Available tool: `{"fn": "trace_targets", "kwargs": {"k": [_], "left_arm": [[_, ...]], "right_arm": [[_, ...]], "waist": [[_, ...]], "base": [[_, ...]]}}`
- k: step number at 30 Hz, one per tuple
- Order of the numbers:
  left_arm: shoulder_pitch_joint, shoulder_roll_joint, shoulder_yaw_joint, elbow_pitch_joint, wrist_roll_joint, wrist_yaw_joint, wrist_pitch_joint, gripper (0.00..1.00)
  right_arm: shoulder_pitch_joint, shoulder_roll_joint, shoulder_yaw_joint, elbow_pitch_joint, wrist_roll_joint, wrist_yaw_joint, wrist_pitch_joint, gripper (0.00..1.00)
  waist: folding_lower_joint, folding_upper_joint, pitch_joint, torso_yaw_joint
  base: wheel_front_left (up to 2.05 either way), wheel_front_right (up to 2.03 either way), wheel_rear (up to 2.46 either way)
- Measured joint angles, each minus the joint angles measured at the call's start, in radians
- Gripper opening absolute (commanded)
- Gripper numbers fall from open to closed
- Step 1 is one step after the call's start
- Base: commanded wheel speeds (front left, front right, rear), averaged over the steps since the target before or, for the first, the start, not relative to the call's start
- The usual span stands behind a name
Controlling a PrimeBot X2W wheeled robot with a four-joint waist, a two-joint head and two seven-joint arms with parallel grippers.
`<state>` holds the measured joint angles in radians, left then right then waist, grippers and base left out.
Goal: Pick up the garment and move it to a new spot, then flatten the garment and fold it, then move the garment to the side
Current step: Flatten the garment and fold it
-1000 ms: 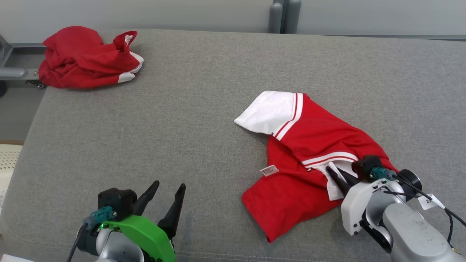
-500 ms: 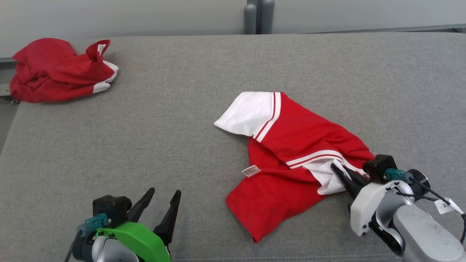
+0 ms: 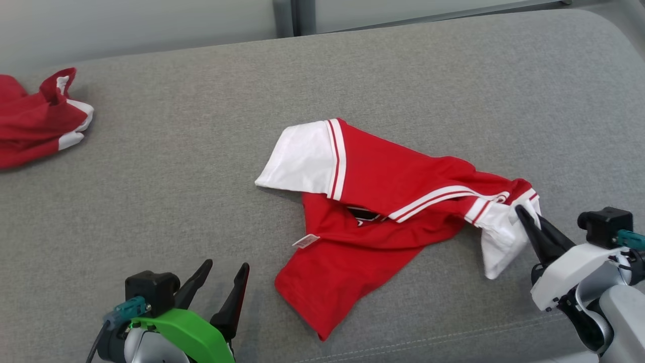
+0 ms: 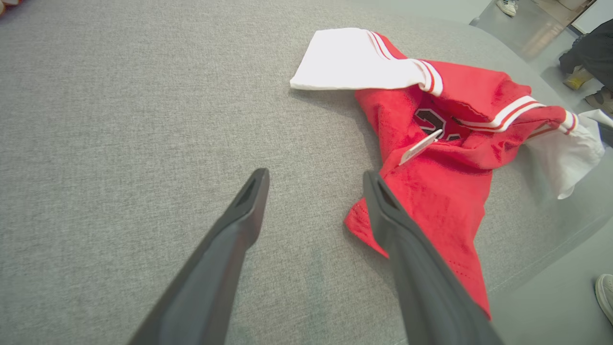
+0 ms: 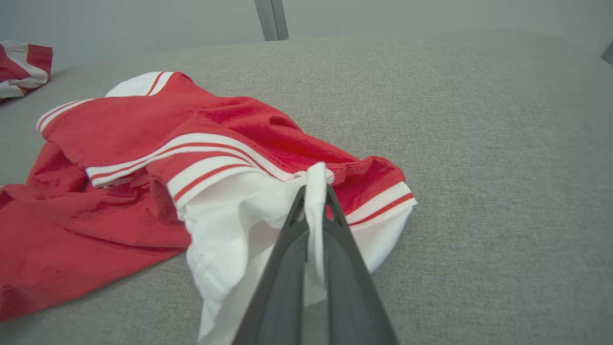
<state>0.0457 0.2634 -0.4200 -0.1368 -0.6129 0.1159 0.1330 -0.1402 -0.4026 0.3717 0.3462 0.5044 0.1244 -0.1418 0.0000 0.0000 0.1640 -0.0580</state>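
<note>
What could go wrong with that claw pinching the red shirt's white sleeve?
The right gripper pinches only a thin fold of the white sleeve on the red striped jersey, so it might slip free. The jersey lies bunched near the edge of the grey fabric table; dragging it with the left gripper open could twist it or tip it off.

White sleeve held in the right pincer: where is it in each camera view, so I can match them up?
Head view: white sleeve at the right, pinched by the right pincer.
Left wrist view: at the far right edge.
Right wrist view: bottom centre, clamped in the pincer.
Shared landmark: the other white sleeve, lying flat.
</note>
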Motion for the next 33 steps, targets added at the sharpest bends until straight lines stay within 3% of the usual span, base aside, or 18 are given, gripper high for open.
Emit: {"fn": "trace_targets", "kwargs": {"k": [12, 18, 26, 27, 29, 30, 32, 33], "left_arm": [[-0.016, -0.021, -0.043, 0.011, 0.0, -0.002, 0.025, 1.0], [-0.039, -0.036, -0.059, 0.031, 0.0, -0.005, 0.026, 1.0], [-0.039, -0.042, -0.059, 0.049, 0.0, -0.01, 0.026, 1.0], [-0.039, -0.042, -0.059, 0.05, 0.0, -0.01, 0.026, 1.0], [-0.039, -0.043, -0.058, 0.053, 0.0, -0.01, 0.026, 1.0], [-0.039, -0.042, -0.057, 0.054, 0.0, -0.01, 0.026, 1.0], [-0.039, -0.042, -0.055, 0.054, 0.0, -0.01, 0.026, 1.0], [-0.039, -0.042, -0.055, 0.057, 0.0, -0.01, 0.026, 1.0]], "right_arm": [[0.017, -0.012, -0.138, -0.023, 0.105, -0.022, -0.042, 0.0], [0.04, -0.073, -0.102, -0.01, 0.095, -0.021, 0.029, 0.0], [0.098, -0.091, -0.035, 0.011, 0.056, -0.02, 0.104, 0.0], [0.098, -0.091, -0.034, 0.008, 0.056, -0.02, 0.107, 0.08], [0.097, -0.092, -0.029, 0.005, 0.052, -0.02, 0.109, 0.14], [0.095, -0.092, -0.025, -0.001, 0.046, -0.02, 0.113, 0.27], [0.091, -0.094, -0.022, -0.011, 0.041, -0.02, 0.114, 0.44], [0.088, -0.101, -0.022, -0.016, 0.036, -0.02, 0.117, 0.71]], "waist": [[0.0, 0.0, 0.036, -0.044], [0.0001, 0.0, 0.039, -0.014], [0.0001, 0.0, 0.036, 0.018], [0.0001, 0.0, 0.035, 0.018], [0.0001, 0.0, 0.034, 0.018], [0.0001, 0.0, 0.033, 0.016], [0.0001, 0.0, 0.032, 0.011], [0.0001, 0.0, 0.03, 0.006]], "base": [[0.0, 0.0, 0.0], [0.0, 0.0, 0.0], [0.0, 0.0, 0.0], [0.0, 0.0, 0.0], [0.0, 0.0, 0.0], [0.0, 0.0, 0.0], [0.0, 0.0, 0.0], [0.0, 0.0, 0.0]]}}
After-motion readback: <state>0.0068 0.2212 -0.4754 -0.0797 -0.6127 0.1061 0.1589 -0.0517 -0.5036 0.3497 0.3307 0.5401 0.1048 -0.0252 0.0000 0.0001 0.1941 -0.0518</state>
